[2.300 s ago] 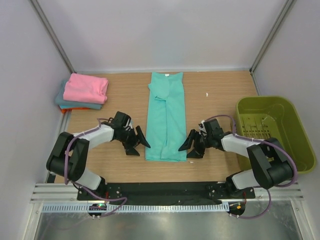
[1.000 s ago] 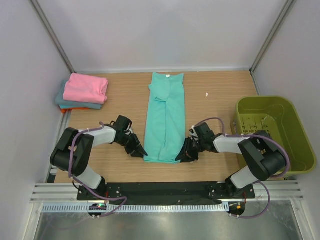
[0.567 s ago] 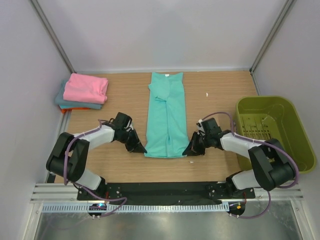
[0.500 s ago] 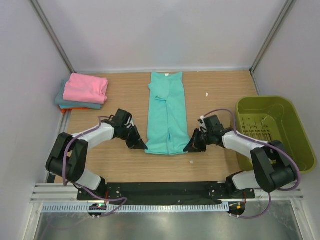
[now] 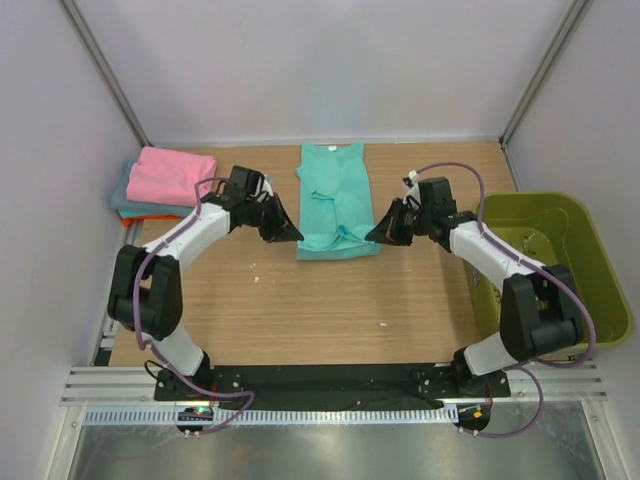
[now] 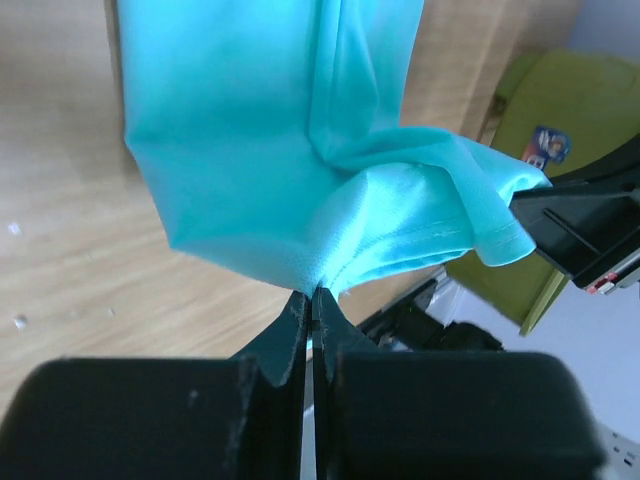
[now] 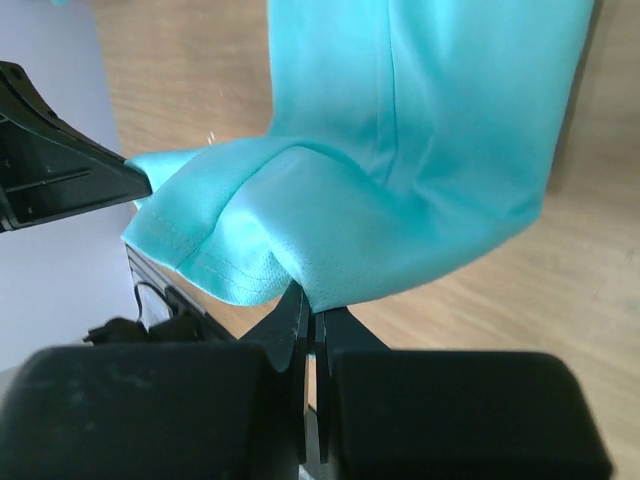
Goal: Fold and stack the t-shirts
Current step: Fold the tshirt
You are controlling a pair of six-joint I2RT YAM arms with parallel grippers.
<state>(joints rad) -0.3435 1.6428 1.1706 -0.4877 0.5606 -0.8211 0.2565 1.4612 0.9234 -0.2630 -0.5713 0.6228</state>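
Two end effectors, both clenched on cloth

Item 1: the left end effector (image 5: 288, 230) is pinched tight on the left hem corner of the teal-green short-sleeved cloth t-shirt (image 5: 335, 185). Your left wrist view shows a thin nip of fabric between closed fingertips.

Item 2: the right end effector (image 5: 376, 236) is clamped the same way on the right hem corner, as your right wrist view confirms.

Item 3, location: the shirt sits at the far middle of the light-brown wooden surface (image 5: 300, 310), collar toward the back wall.

Item 4, change: a second ago the shirt lay as one long strip, its hem close to the arm bases, with both end effectors closing on its corners. You have since lifted the hem and carried it away from the bases, so the strip now reads about half as long. The hem sags between the two grips, above the lower layer.

Item 5, meaning: the lengthwise halving looks under way but not finished. The hem is not yet laid down and both grips hold.

Item 6, destination: a pink folded t-shirt (image 5: 172, 177) tops the stack in the far left corner.

Item 7, bystander: an olive-green plastic basket (image 5: 600, 290) stands at the right, well apart from the shirt
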